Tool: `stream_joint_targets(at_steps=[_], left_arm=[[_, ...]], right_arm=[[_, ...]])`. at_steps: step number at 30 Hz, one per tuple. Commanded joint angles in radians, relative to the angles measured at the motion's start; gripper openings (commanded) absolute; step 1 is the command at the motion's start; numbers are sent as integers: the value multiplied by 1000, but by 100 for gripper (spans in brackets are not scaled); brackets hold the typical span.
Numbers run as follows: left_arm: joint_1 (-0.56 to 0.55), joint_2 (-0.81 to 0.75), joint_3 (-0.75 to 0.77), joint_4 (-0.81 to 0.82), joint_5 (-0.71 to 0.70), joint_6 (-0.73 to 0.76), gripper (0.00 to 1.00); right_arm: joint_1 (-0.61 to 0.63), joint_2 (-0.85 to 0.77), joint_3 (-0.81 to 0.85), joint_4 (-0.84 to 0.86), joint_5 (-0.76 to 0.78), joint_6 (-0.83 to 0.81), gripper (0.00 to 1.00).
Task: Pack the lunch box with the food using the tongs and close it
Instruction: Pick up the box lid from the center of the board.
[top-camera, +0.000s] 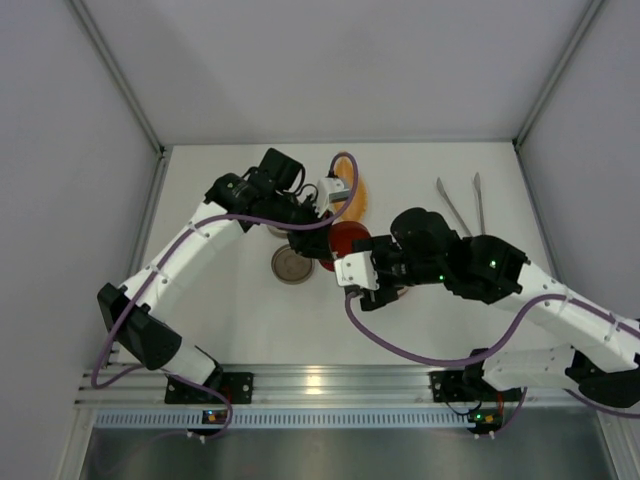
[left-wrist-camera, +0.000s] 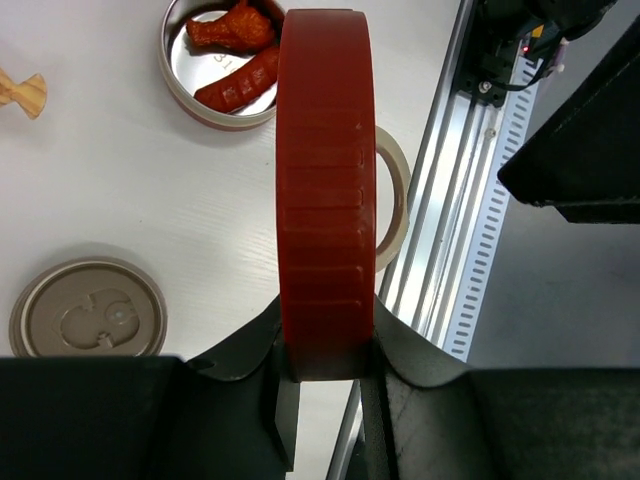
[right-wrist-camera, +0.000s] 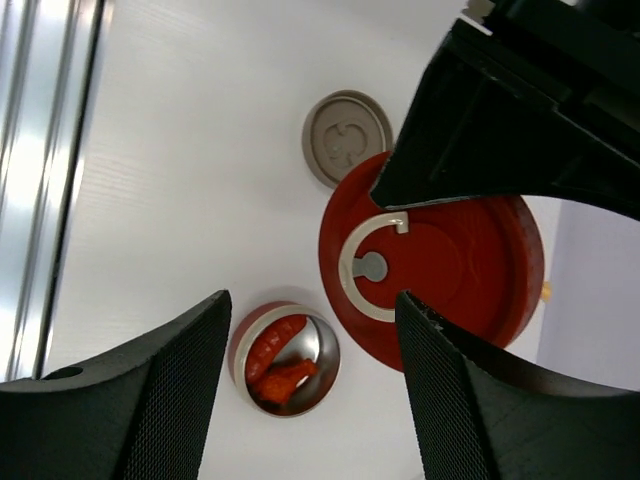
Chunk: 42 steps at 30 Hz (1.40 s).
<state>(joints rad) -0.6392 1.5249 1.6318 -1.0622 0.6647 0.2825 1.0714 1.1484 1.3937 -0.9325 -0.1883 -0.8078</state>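
My left gripper (left-wrist-camera: 325, 340) is shut on the rim of the red lunch box lid (left-wrist-camera: 322, 180) and holds it on edge above the table. The lid's face with its white ring handle (right-wrist-camera: 362, 270) shows in the right wrist view. The round steel lunch box (left-wrist-camera: 178, 85) stands open, with two red pieces of food (left-wrist-camera: 235, 55) inside. My right gripper (right-wrist-camera: 312, 300) hangs open around the rim of the red lid. The silver tongs (top-camera: 460, 205) lie on the table at the back right, away from both grippers.
A tan inner lid (top-camera: 292, 265) lies flat to the left of the red lid (top-camera: 347, 240). The orange leaf-shaped dish (top-camera: 357, 195) sits behind the grippers. Its small tan stem end lies on the table. The aluminium rail (top-camera: 320, 385) runs along the near edge.
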Motion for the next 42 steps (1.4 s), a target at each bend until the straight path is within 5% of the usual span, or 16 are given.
stream_joint_targets(at_steps=[1,9,20,42], left_arm=[[3,-25,4,68,73,-52,0],[35,-5,-23,154,298,-212,0],[36,-8,-41,177,366,-247,0],[38,-66,-107,199,345,-243,0]], right_arm=[[12,-71,-38,145,76,-1,67],[61,-185,-179,207,105,-227,75],[134,-222,-269,340,184,-364,73],[134,-161,-283,412,348,-361,31]])
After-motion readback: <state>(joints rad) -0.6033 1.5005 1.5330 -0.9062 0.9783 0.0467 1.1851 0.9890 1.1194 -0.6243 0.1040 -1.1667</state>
